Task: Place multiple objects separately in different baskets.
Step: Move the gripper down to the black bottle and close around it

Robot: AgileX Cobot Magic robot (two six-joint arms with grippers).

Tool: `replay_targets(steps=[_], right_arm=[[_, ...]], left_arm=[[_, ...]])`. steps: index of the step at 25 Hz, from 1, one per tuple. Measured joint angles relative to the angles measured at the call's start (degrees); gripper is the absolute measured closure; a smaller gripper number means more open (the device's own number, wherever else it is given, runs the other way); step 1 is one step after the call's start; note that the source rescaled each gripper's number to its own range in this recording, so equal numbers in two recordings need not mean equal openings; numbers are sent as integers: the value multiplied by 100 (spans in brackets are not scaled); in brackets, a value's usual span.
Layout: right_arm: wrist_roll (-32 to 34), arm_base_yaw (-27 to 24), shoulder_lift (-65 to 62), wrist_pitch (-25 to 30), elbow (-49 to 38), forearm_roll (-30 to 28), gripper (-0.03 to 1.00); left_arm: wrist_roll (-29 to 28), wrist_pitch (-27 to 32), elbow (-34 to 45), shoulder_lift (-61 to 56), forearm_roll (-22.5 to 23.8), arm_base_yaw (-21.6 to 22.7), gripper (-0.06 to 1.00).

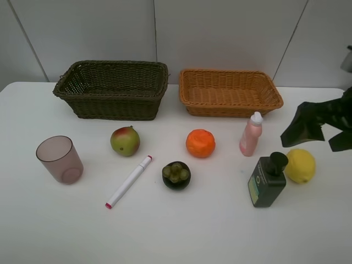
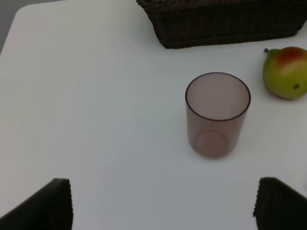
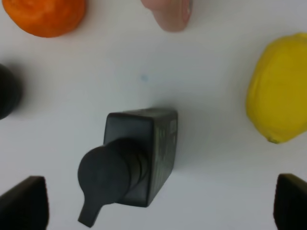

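Observation:
A dark olive basket (image 1: 115,104) and an orange-tan basket (image 1: 231,105) stand at the back, both with nothing in them. In front lie a mauve cup (image 1: 59,159), mango (image 1: 125,141), white marker (image 1: 128,181), dark round fruit (image 1: 176,175), orange (image 1: 200,143), pink bottle (image 1: 251,134), dark green bottle (image 1: 267,180) and lemon (image 1: 300,165). My right gripper (image 1: 313,140) hovers open above the lemon and green bottle (image 3: 134,163). My left gripper (image 2: 163,206) is open, holds nothing, and faces the cup (image 2: 218,114); the exterior high view does not show it.
The white table's left back corner (image 2: 19,19) shows in the left wrist view, with the mango (image 2: 286,72) beside the cup. The lemon (image 3: 280,93) lies close to the green bottle. A grey wall stands behind the baskets.

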State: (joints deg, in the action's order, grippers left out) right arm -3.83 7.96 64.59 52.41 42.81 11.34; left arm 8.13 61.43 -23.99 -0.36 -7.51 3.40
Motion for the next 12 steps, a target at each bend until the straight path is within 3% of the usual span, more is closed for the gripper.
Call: replay_targets(steps=[12], right_arm=[[0,0,299,-175,1,177,-2]], left_arm=[[0,0,0,0,0,0,-6]])
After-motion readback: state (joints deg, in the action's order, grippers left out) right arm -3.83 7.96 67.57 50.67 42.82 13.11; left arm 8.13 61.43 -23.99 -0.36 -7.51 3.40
